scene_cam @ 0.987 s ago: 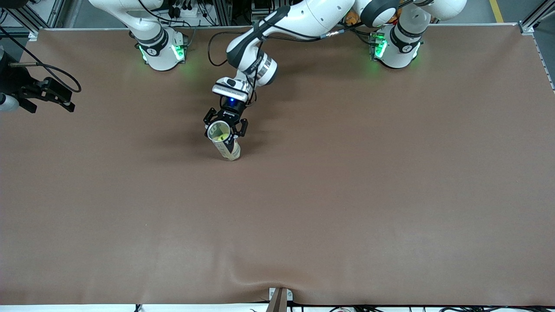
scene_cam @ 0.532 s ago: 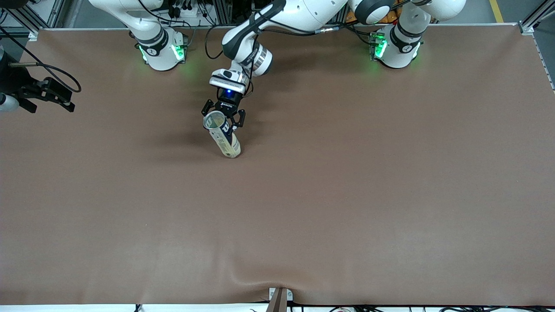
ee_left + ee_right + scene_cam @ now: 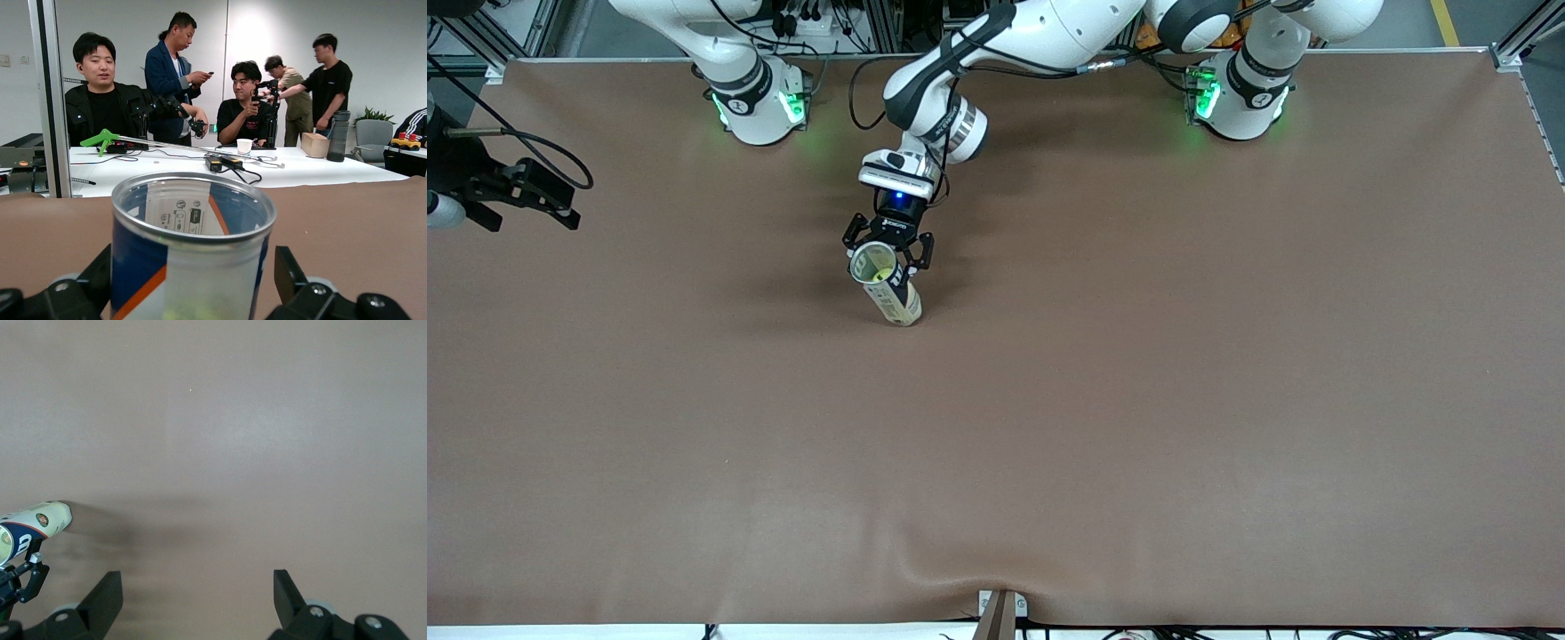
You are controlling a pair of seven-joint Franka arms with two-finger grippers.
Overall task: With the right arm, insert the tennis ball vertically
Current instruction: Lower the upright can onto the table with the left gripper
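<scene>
The tennis-ball tube [image 3: 896, 298], white with blue and orange print, rests with its base on the table near the middle, its open metal rim [image 3: 193, 200] upward. A yellow-green tennis ball [image 3: 880, 276] lies inside it. My left gripper [image 3: 887, 256] reaches in from the robots' side and is open around the tube's upper part, with one black finger [image 3: 288, 270] on each side. My right gripper [image 3: 529, 219] waits at the right arm's end of the table. It is open and holds nothing, and its fingers [image 3: 290, 590] show only bare table between them.
The brown table cover [image 3: 1138, 400] has a small ridge at its front edge [image 3: 960, 578]. A metal bracket [image 3: 1000, 609] sits at that edge. Both arm bases [image 3: 760, 111] stand along the robots' side.
My left gripper drew the tube's top toward the robots' bases, tilting it more, then brought it back. The tube's base stayed put. The right gripper has not moved.
</scene>
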